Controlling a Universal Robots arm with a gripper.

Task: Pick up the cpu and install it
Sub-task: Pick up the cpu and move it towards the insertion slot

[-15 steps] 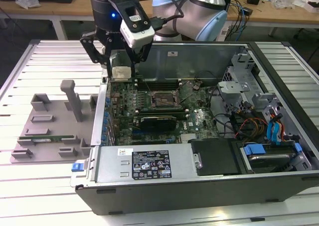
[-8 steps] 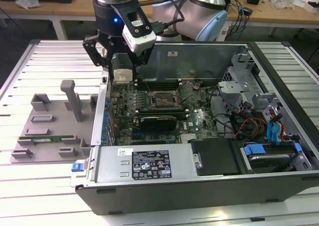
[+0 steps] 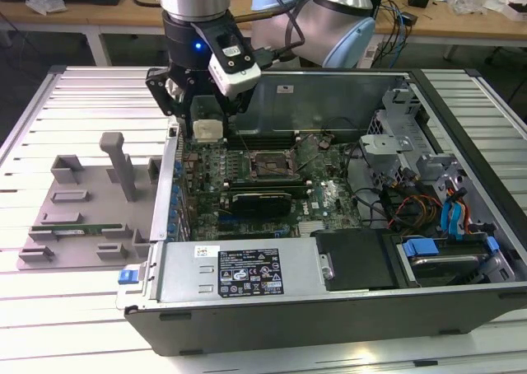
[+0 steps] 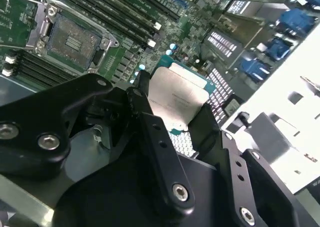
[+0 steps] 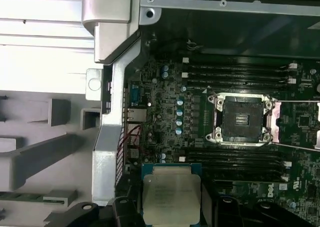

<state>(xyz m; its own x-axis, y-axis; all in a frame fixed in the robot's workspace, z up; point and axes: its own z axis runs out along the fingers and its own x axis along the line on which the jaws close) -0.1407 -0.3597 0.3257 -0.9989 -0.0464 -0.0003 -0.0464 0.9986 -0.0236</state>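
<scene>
The case (image 3: 329,296) lies open on the desk (image 3: 90,102). On its motherboard (image 3: 329,197) the socket (image 3: 272,166) stands open. The hand (image 3: 206,123) is clamped on the cpu (image 3: 207,132), held above the board, near the socket on the exterior view's left.

Slatted pale metal surface (image 3: 74,102) carrying two items: an open computer case (image 3: 346,312) (lying on its side, interior exposed) toward the exterior view's right, and just beside it, leftward, a grey fixture plate (image 3: 82,213) bearing an upright post (image 3: 121,166).
</scene>
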